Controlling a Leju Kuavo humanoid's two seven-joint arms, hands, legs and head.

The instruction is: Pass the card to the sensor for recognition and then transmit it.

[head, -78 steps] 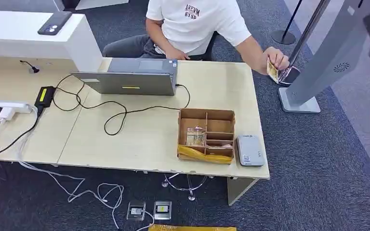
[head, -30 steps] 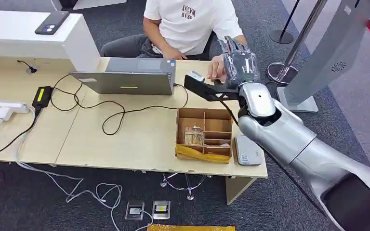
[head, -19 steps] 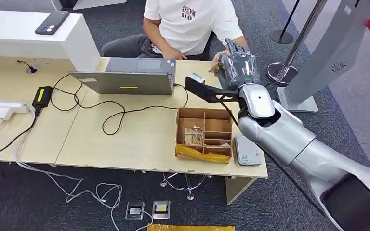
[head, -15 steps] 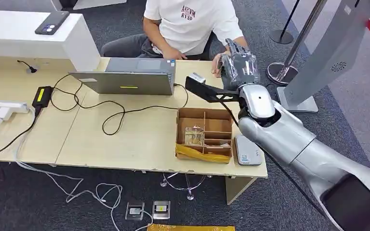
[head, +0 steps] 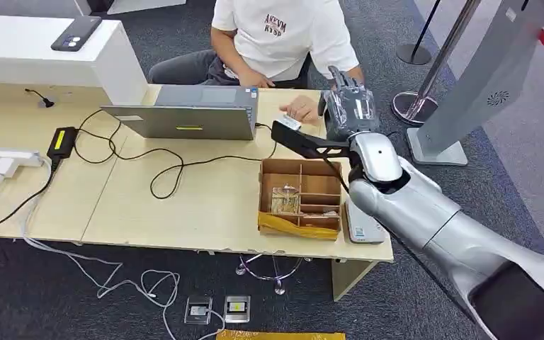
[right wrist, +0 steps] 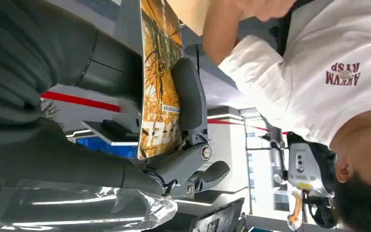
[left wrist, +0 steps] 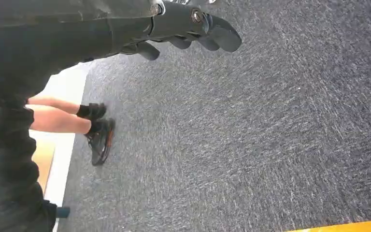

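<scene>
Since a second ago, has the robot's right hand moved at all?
Yes. In the head view the right hand has drawn back slightly from the person, toward the cardboard box on the table, with the card gripped in it.

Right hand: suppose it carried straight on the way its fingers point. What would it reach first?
Most likely the person across the table. The right hand, holding the card, points toward their arm; depth is uncertain.

Card (right wrist: 159, 92) top edge cut off by frame, near side hidden behind right hand (right wrist: 125, 121). In head view, right hand (head: 347, 110) blocks card entirely. Sensor (head: 363, 228) partly under robot's forearm. Person's head out of frame.
</scene>
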